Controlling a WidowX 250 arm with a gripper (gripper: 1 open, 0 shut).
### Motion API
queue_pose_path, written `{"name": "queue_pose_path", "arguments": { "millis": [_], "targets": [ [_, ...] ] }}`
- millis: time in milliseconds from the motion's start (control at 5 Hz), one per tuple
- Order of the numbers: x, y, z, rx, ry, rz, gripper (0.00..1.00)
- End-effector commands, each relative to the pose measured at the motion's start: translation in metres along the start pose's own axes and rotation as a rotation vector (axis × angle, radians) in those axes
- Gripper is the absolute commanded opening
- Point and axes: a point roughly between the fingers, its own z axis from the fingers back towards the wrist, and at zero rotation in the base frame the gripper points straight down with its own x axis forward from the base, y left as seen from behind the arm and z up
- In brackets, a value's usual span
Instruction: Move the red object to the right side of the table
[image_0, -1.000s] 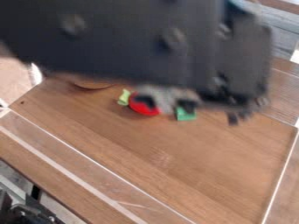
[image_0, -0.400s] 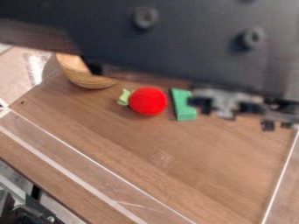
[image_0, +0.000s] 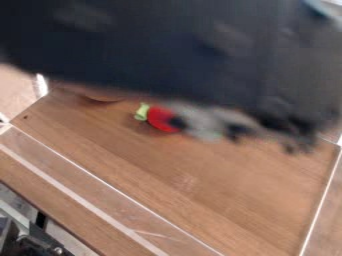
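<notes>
While the blurred black arm (image_0: 174, 55) fills the upper half of the view, little behind it can be read.

Largest after the arm is the brown wood-grain worktop (image_0: 187, 185), edged by clear acrylic walls (image_0: 80, 205) at the near and right sides. A sliver of the wooden bowl (image_0: 94, 98) peeks out under the arm's lower edge, mostly hidden. The jaws (image_0: 214, 125) are a grey smear, and whether they touch anything cannot be told. The red object (image_0: 162, 120) lies on the worktop near the middle, its right part covered by that smear, its green leafy end at left.
</notes>
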Motion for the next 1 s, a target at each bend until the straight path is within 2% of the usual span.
{"name": "queue_pose_path", "arguments": {
  "millis": [0, 200, 400, 600, 800],
  "targets": [
    [0.005, 0.002, -0.001, 0.002, 0.000, 0.015, 0.00],
    [-0.002, 0.007, -0.002, 0.003, 0.015, 0.036, 0.00],
    [-0.004, -0.002, -0.006, -0.007, 0.020, 0.058, 0.00],
    [-0.002, -0.004, -0.006, -0.008, 0.029, 0.072, 1.00],
    [0.000, -0.006, -0.007, -0.015, 0.031, 0.078, 1.00]
  ]
}}
